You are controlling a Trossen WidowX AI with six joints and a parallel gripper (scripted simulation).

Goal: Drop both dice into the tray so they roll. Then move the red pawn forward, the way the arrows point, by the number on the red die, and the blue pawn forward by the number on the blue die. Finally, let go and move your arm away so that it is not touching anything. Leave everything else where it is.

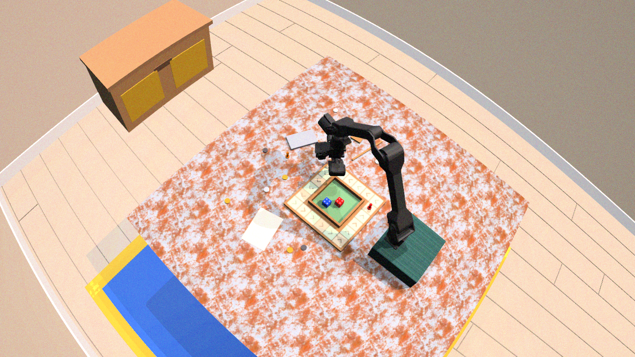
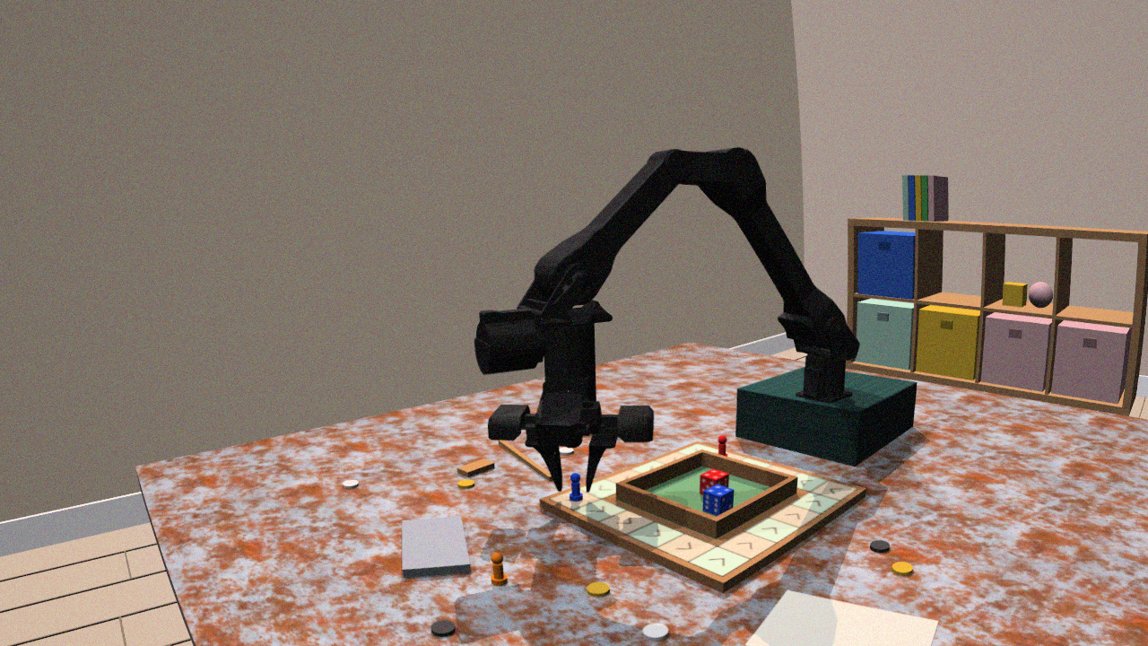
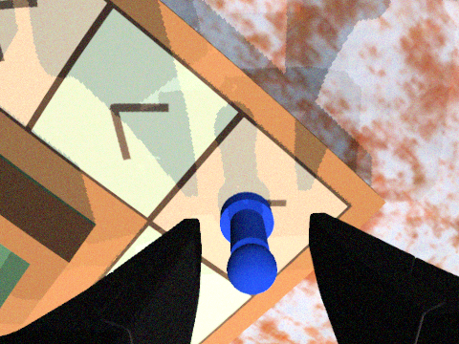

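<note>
blue pawn (image 2: 575, 488) (image 3: 249, 239) awaits its grip

it stands upright on the corner square of the board (image 1: 340, 245) (image 2: 725, 581) (image 3: 273, 81), between the partly spread, empty fingers of the gripper (image 1: 336, 173) (image 2: 574, 488) (image 3: 254, 231). both dice lie in the tray; fetching this pawn seems in hand. next: centre, close, lift.

The arm (image 1: 396, 186) (image 2: 630, 221) is matte black from end to end — smooth, rounded links with bulky joint housings. A thick cylindrical housing (image 2: 509, 340) juts out near the wrist. The gripper (image 1: 330, 170) (image 2: 574, 487) (image 3: 254, 231) is black too — blocky, round-edged side pieces above slim fingers that taper to narrow, blunt-ended tips, with a thin pale line along each finger.
</note>
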